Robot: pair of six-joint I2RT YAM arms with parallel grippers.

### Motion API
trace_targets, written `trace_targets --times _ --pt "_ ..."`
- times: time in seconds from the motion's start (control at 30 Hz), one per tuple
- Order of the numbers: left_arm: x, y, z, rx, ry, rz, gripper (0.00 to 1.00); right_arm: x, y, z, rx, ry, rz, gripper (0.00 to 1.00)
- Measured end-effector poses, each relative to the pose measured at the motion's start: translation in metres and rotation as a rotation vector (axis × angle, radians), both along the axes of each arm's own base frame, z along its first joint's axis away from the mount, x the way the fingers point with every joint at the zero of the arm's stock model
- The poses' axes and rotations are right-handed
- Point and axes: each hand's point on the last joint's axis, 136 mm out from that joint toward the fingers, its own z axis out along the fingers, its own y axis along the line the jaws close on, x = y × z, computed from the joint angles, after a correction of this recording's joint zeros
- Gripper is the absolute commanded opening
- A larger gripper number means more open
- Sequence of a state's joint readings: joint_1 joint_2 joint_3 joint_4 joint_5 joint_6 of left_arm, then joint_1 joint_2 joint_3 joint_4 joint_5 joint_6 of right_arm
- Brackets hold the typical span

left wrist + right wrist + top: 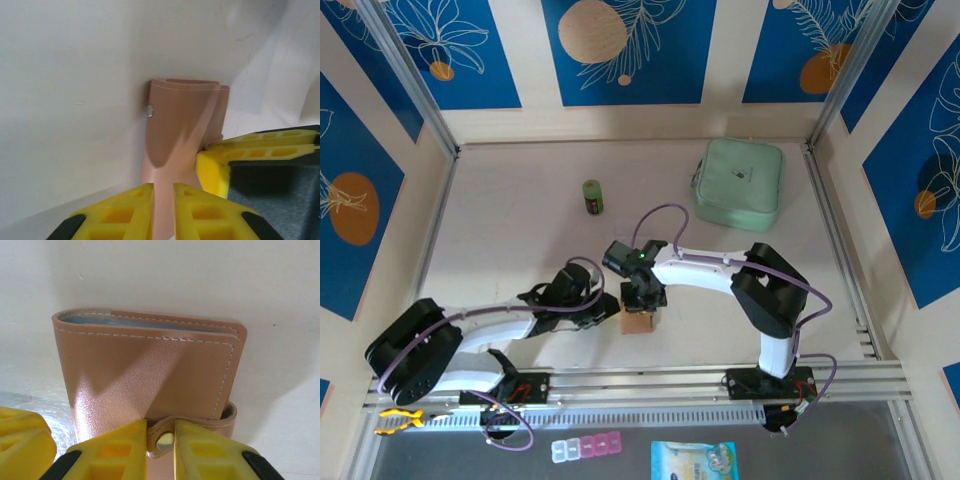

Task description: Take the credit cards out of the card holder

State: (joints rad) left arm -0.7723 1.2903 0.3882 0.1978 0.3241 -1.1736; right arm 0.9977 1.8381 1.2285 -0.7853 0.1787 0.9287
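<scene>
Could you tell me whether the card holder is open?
No, the card holder is folded shut, its tab wrapped round the front.

Left tool [163, 200] at bottom of view, yellow fingers [125, 210] nearly together, pinching near edge of card holder [180, 125]. Salmon-pink leather squeezed into narrow gap between pads, flaring wider just ahead of tool. Standing on edge on pale tabletop [65, 100], seen end-on, stitched far rim curved. Small metal stud [150, 111] on flank, ahead and slightly left of tool. Right tool [220, 147] ahead-right, yellow fingers on black body, touching holder's right side. Soft shadow on tabletop beyond.
</scene>
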Motion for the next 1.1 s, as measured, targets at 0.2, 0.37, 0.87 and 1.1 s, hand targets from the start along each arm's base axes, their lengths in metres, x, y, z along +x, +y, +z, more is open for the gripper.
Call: trace_targets --times 0.2,0.37,0.87,1.1 --pt "0.004 -0.008 0.003 -0.023 0.005 -0.010 0.16 0.000 0.000 0.001 0.038 0.006 -0.019 0.14" --pt "0.005 -0.012 0.002 -0.031 0.017 -0.009 0.16 0.000 -0.001 0.001 0.066 0.011 -0.028 0.15" --pt "0.005 -0.012 0.002 -0.034 0.021 -0.006 0.16 0.004 -0.013 0.017 0.060 -0.030 -0.045 0.22" --pt "0.005 -0.012 0.002 -0.027 0.028 -0.005 0.16 0.003 -0.026 0.012 0.017 -0.028 -0.050 0.22"
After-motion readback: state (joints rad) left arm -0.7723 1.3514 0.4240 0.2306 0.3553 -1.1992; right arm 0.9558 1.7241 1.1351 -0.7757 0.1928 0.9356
